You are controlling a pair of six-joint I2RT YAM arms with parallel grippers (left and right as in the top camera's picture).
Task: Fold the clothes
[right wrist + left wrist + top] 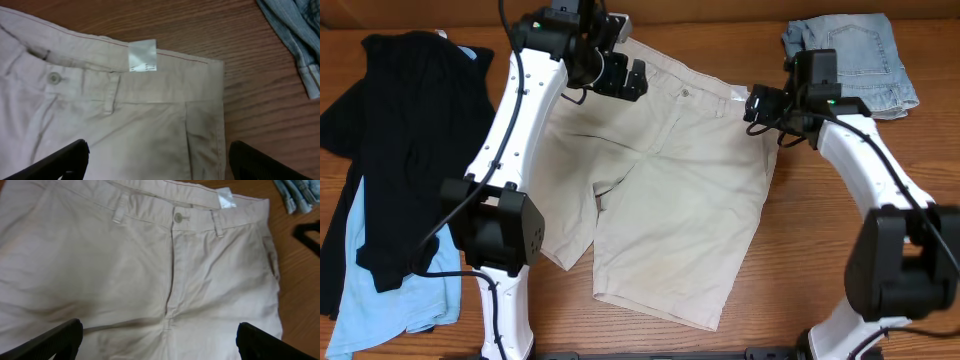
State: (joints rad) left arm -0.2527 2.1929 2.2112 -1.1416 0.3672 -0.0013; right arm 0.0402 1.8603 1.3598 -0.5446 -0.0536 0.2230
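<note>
The step in hand looks like the first grasp on the khaki shorts [660, 200], which lie front-up and spread across the middle of the surface [820, 260], waistband at the far side and legs pointing back toward the robot. Both claws stand wide open with nothing between their fingers: the left claw [632, 80] hangs over the waistband just left of the button [178, 216], and the right claw [758, 106] is at the waistband's right-hand corner, near the white label [142, 55]. To do this well, each claw would probably best come straight down and pinch both layers at the waistband edge rather than the top layer alone, since a single layer would likely peel away and drag the cloth out of shape. The right claw seems well placed at the corner. The left might get a cleaner fold from nearer the far left corner — a judgement only. The fabric is pale beige, fastened, mostly smooth, with soft creases around the fly and the leg on the left lying rumpled. A black top [400, 150] sprawls over a light-blue shirt [410, 290] at the left, and pale denim shorts [850, 60] lie folded at the far right — all well apart from the claws
</note>
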